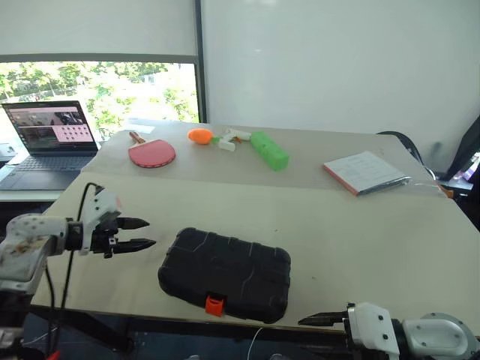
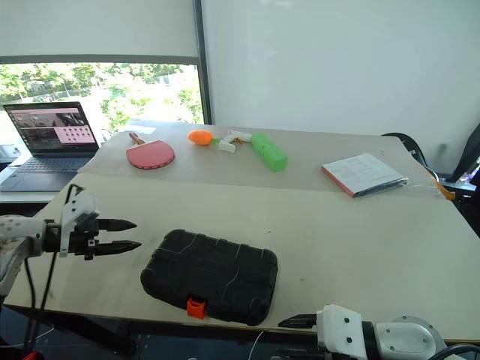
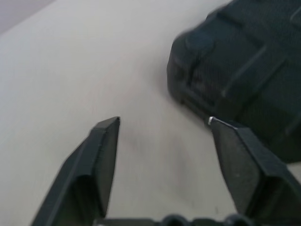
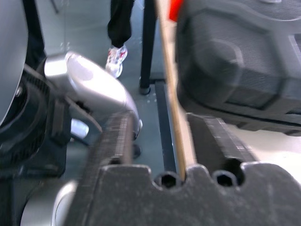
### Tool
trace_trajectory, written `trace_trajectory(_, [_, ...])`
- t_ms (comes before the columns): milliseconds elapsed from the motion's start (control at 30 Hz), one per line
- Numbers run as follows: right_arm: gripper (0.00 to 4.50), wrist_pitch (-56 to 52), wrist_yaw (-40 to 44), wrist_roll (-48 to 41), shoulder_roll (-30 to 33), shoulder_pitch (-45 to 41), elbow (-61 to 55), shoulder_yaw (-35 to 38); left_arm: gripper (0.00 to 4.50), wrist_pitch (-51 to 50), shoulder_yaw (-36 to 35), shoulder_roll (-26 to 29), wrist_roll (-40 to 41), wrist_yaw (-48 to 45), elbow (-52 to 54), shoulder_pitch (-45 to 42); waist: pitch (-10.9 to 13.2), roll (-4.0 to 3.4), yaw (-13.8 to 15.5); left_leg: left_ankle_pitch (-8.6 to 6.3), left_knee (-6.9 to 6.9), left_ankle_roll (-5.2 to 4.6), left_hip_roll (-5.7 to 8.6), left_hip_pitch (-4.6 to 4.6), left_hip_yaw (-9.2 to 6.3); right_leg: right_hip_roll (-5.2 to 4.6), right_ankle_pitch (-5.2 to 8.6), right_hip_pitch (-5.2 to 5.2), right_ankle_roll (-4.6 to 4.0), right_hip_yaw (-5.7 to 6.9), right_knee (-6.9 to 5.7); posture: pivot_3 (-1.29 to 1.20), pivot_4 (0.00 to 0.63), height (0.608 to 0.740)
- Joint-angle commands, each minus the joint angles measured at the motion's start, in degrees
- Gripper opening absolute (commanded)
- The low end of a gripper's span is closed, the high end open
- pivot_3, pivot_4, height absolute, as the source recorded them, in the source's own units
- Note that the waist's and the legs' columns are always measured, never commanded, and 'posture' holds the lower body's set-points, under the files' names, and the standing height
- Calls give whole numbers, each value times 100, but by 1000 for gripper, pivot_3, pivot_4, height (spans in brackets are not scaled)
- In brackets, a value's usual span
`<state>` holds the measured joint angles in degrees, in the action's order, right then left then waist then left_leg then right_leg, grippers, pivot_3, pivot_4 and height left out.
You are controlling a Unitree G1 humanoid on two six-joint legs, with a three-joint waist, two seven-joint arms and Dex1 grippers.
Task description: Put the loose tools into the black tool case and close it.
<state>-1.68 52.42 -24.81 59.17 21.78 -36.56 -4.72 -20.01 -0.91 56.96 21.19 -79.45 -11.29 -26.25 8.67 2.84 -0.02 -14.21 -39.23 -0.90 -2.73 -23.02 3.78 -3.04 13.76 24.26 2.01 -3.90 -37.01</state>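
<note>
The black tool case [image 1: 225, 274] lies shut on the table near its front edge, with its orange latch [image 1: 214, 304] facing me. The loose tools are out of view. My left gripper [image 1: 148, 232] hovers just left of the case, pointing at its left end, open with nothing between the fingers. The left wrist view shows the case corner [image 3: 235, 61] beyond the spread fingertips [image 3: 106, 136]. My right gripper [image 1: 306, 320] sits at the table's front edge, right of the latch, pointing left. In the right wrist view its fingers [image 4: 115, 141] stand slightly apart and empty, beside the case [image 4: 235, 61].
At the back of the table lie a red table-tennis paddle [image 1: 151, 153], an orange object [image 1: 199, 136], a green block [image 1: 269, 150] and a notebook [image 1: 366, 172]. A laptop [image 1: 52, 142] stands open at the far left. A person's shoe [image 4: 115, 56] is on the floor.
</note>
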Motion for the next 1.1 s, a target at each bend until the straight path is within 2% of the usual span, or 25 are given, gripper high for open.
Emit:
trace_trajectory(33, [368, -155, 148, 104, -167, -126, -208, -267, 1437, 265, 423, -175, -207, -514, -208, -629, 0, 0, 9, -2, 0, -3, 0, -6, -4, 3, 4, 4, 0, 0, 0, 0, 150, 738])
trace_trajectory(67, [18, -226, 179, 102, -238, -197, -211, -374, 965, 335, 577, -346, -307, -544, -340, -915, 0, 0, 28, -2, 1, -4, 1, -11, -8, 5, 6, 4, 0, 3, 0, 0, 150, 738])
trace_trajectory(133, [0, -361, 231, 82, -356, -337, -209, -495, 190, 488, 823, -621, -553, -531, -639, -1351, 1, 0, 57, -2, 0, -4, 2, -17, -13, 5, 6, 6, 0, 6, 0, 0, 150, 738])
trace_trajectory(167, [0, -418, 250, 74, -400, -397, -207, -526, 44, 563, 916, -722, -672, -506, -780, -1505, 1, 0, 67, -2, -3, -4, 3, -16, -13, 5, 5, 3, 1, 6, 1, 0, 150, 738])
trace_trajectory(233, [0, -617, 267, 3, -524, -628, -178, -590, 44, 976, 1172, -1063, -1183, -99, -1371, -1925, 1, 0, 69, -2, -15, -4, 4, -18, -15, 4, 1, -1, 8, 5, 1, 0, 150, 738])
trace_trajectory(400, [0, -1064, 209, -20, -886, -1157, -131, -758, 44, 1937, 1453, -1733, -1856, 370, -2715, -2624, 1, 2, 47, -2, -52, -4, 4, -27, -18, 5, -9, -10, 21, 2, -1, 0, 150, 738])
trace_trajectory(600, [0, -1367, 43, 220, -1261, -1672, 75, -833, 44, 2600, 1756, -2179, -2288, 18, -3636, -3009, 2, 2, 50, -4, -57, -7, 7, -40, -20, 4, -12, -2, 23, 2, 0, 0, 150, 738])
trace_trajectory(700, [0, -1413, -59, 334, -1375, -1846, 250, -736, 44, 2540, 1897, -2147, -2365, -509, -3610, -2935, 2, 2, 15, -5, -56, -10, 5, -41, -20, 6, -12, 0, 22, 2, -1, 0, 150, 738])
trace_trajectory(833, [0, -1392, -278, 493, -1482, -2082, 641, -415, 44, 2289, 2117, -1737, -2289, -1271, -2991, -2511, 1, 1, -82, -5, -57, -10, 2, -38, -19, 7, -12, -1, 22, 1, -4, 0, 150, 738])
trace_trajectory(967, [0, -1299, -262, 601, -1460, -2174, 916, -206, 44, 1879, 2082, -1463, -1981, -1305, -2427, -2244, 1, -2, -87, -5, -54, -10, 1, -29, -15, 6, -11, -3, 21, -4, -8, 0, 150, 738])
trace_trajectory(1100, [0, -1298, -135, 583, -1426, -2105, 920, -110, 44, 1783, 1780, -1374, -2063, -1076, -2313, -2178, 1, -2, -67, -6, -55, -10, 1, -36, -17, 5, -11, 0, 23, -2, -8, 0, 150, 738])
